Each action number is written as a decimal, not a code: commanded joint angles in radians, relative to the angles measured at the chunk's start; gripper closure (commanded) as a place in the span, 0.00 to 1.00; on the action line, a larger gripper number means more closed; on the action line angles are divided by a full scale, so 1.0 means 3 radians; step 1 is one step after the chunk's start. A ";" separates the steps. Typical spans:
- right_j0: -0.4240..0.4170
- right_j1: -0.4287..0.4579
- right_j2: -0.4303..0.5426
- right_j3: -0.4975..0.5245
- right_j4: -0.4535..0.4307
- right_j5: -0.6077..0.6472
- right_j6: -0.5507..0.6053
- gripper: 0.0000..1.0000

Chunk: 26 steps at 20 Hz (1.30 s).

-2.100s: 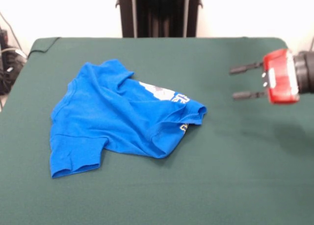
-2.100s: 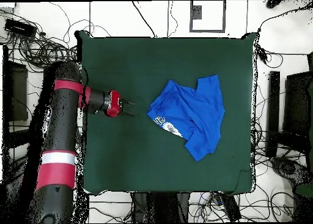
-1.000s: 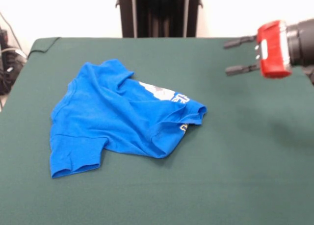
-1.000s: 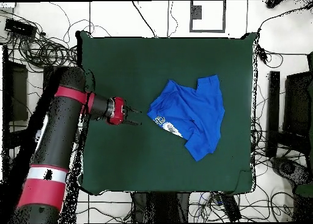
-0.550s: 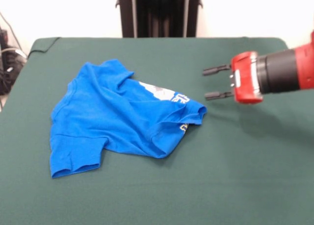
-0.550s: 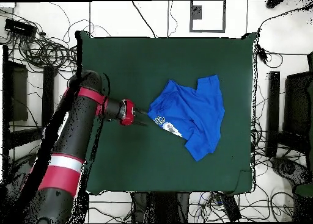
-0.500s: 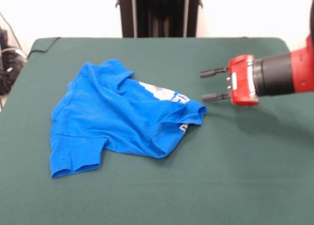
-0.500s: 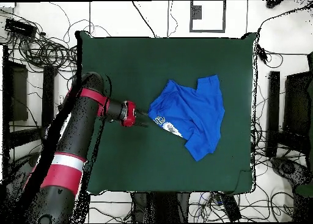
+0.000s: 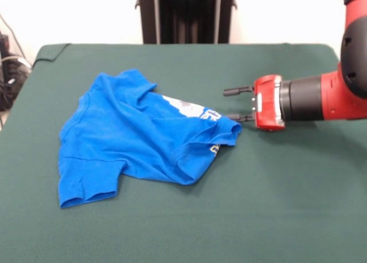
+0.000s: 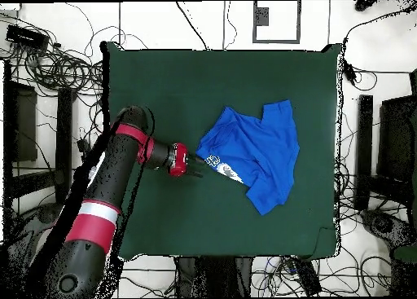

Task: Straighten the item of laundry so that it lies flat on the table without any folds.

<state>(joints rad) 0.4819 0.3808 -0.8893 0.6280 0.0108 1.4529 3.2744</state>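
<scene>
The end effector [image 9: 234, 105] lies level with its two black fingers [image 9: 236, 91] spread apart and holding nothing, their tips just beside the right-hand corner of the shirt [image 9: 137, 138] in the front view. A couple of seconds ago it hung well off to the right, clear of the cloth; since then it has swung in and dropped low over the counter [image 9: 287, 188], so the lower finger now sits almost at the folded hem. Behind it the red and black arm [image 9: 321, 97] reaches in from the right edge.

The shirt has not shifted. It lies left of centre on the counter, crumpled, with much of the body doubled over so that only a strip of the white print and yellow lettering [image 9: 198, 111] shows along the fold; one sleeve points toward the near left corner.

This looks like an approach to pinch that folded corner. Nothing is flattened yet, so the straightening appears barely begun.
</scene>
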 commanded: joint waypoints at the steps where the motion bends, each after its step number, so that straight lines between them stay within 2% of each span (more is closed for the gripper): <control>1: -0.0001 0.0106 0.0195 -0.0217 0.0308 -0.0007 0.1044 0.00; 7: -0.0047 -0.0004 0.0200 -0.0246 0.0307 0.0015 0.0874 0.00; 20: -0.0328 0.0036 0.0076 -0.0880 0.0382 0.0363 0.0684 0.00; 26: -0.0384 0.0027 0.0106 -0.1021 0.0445 0.0478 0.0636 0.00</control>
<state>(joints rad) 0.3743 0.3841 -0.8967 0.4118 0.0493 1.5047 3.2750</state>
